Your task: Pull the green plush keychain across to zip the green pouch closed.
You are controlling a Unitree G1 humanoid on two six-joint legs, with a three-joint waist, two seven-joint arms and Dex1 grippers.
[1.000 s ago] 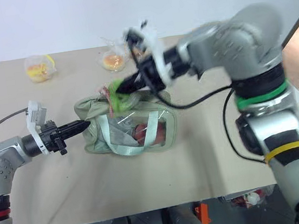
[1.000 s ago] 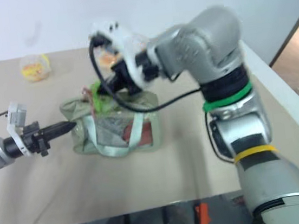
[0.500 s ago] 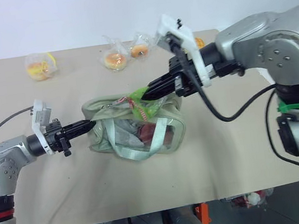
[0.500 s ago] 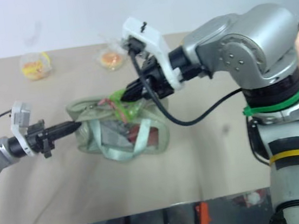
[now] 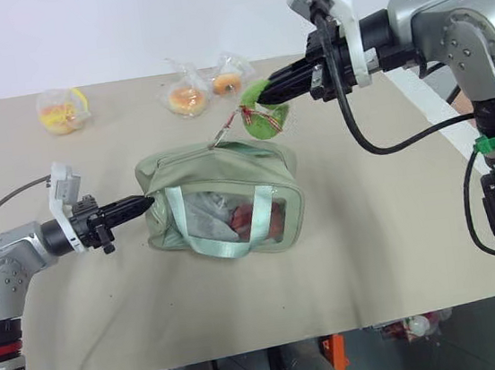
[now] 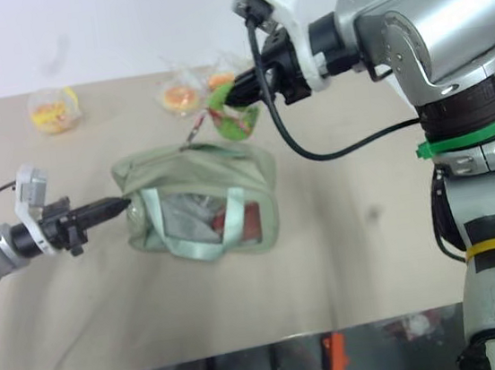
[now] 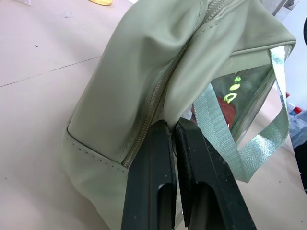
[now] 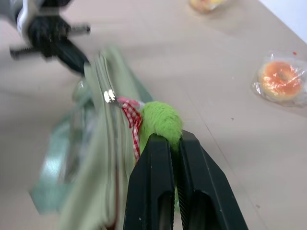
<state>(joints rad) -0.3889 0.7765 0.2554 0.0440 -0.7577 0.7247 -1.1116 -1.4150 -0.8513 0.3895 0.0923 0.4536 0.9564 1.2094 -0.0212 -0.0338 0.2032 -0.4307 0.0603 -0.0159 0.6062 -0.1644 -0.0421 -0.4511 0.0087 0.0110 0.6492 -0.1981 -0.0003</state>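
Observation:
The green pouch (image 5: pixel 222 197) lies on the table, with a red thing showing through its clear side. My left gripper (image 5: pixel 144 201) is shut on the fabric at the pouch's left end (image 7: pixel 158 96), right beside the zipper. My right gripper (image 5: pixel 264 98) is shut on the green plush keychain (image 5: pixel 265 120), which it holds in the air above and behind the pouch's right half. A red-checked ribbon (image 8: pixel 130 114) and a small metal link tie the keychain (image 8: pixel 161 120) to the pouch's top. In the right wrist view the left gripper (image 8: pixel 72 55) shows at the pouch's far end.
Three wrapped buns lie along the table's far side: one at far left (image 5: pixel 62 111) and two behind the pouch (image 5: pixel 187 98), (image 5: pixel 228 83). A black cable (image 5: pixel 6 204) trails from my left arm. The table's right edge (image 5: pixel 439 125) runs under my right arm.
My right gripper has pulled the keychain rightwards and up, from the pouch's left part to above and behind its right half. The gaping top has drawn together. The left gripper has kept its hold.

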